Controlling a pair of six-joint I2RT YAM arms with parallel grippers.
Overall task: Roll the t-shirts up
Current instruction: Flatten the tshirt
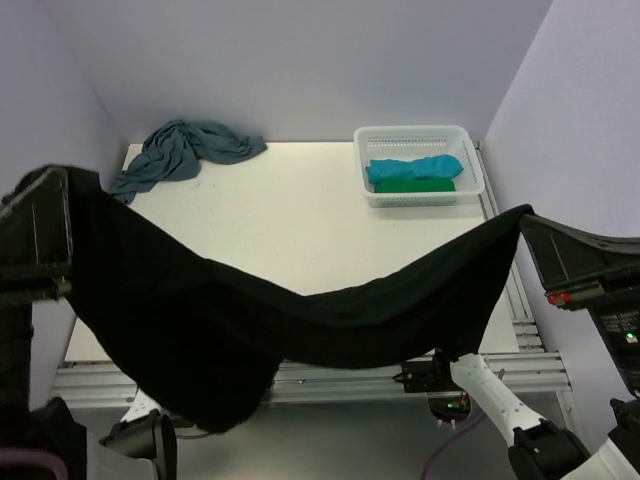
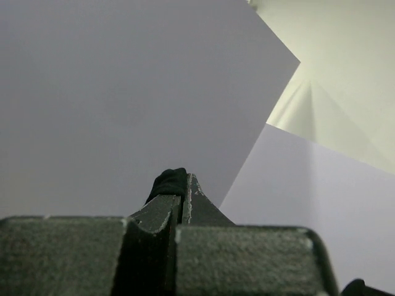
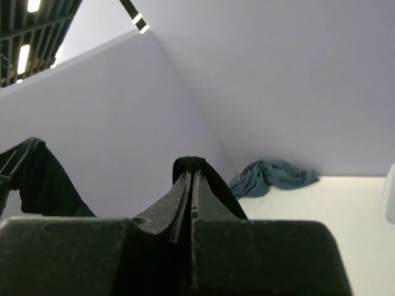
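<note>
A black t-shirt (image 1: 300, 320) hangs in the air, stretched between both grippers and sagging low over the table's near edge. My left gripper (image 1: 62, 185) is shut on its left corner, high at the left; a black tuft (image 2: 168, 182) shows at its fingertips. My right gripper (image 1: 528, 215) is shut on its right corner, high at the right; black cloth (image 3: 192, 164) pokes out between the jaws. A grey-teal t-shirt (image 1: 185, 148) lies crumpled at the far left of the table, also in the right wrist view (image 3: 274, 174). Rolled turquoise (image 1: 412, 168) and green (image 1: 415, 185) tees lie in the basket.
A white mesh basket (image 1: 472, 160) stands at the far right of the table. Pale walls close in the back and both sides. A metal rail (image 1: 350, 378) runs along the table's near edge.
</note>
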